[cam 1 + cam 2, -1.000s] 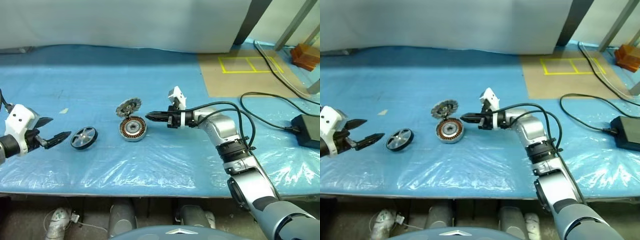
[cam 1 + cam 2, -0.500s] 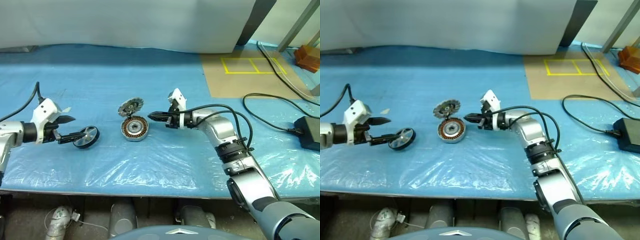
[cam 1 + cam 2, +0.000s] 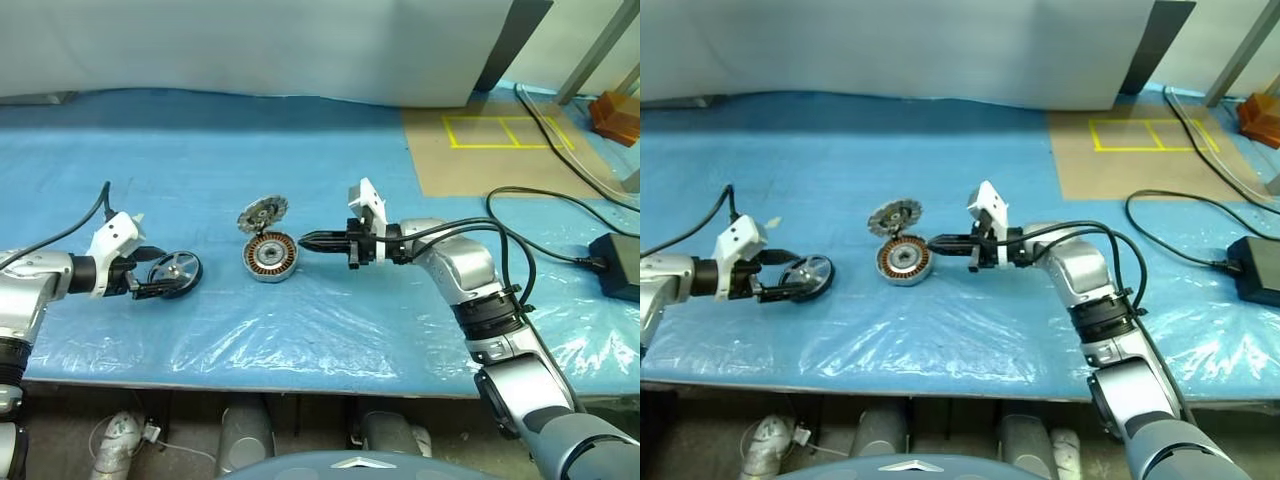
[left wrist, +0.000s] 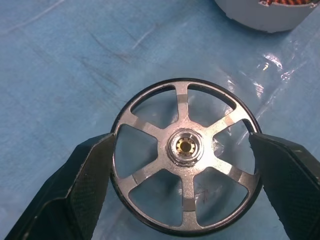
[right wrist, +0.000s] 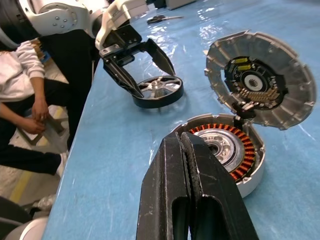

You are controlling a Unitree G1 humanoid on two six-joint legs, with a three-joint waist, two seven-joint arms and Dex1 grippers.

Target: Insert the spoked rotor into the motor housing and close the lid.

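Note:
The spoked rotor (image 3: 178, 272) lies flat on the blue sheet, left of the motor housing (image 3: 268, 257). My left gripper (image 3: 158, 273) is open and low over the sheet. One finger (image 4: 85, 185) stands on each side of the rotor's rim (image 4: 186, 162); I cannot tell whether they touch it. The housing stands open with its copper windings (image 5: 235, 150) showing. Its lid (image 3: 261, 212) is tilted up at the far rim, ribbed face (image 5: 260, 80) toward me. My right gripper (image 3: 304, 240) is shut and empty, pointing at the housing from the right, a short gap away.
A black power brick (image 3: 620, 262) and cables lie at the right. A brown board with yellow tape (image 3: 490, 150) covers the back right. A seated person (image 5: 22, 95) is off the table's front edge, toward the left. The table's front edge (image 3: 300, 385) runs close below the parts.
My left gripper has swung right and down from the table's left end, and its open fingers now straddle the rotor. The right gripper has drawn back slightly from the housing.

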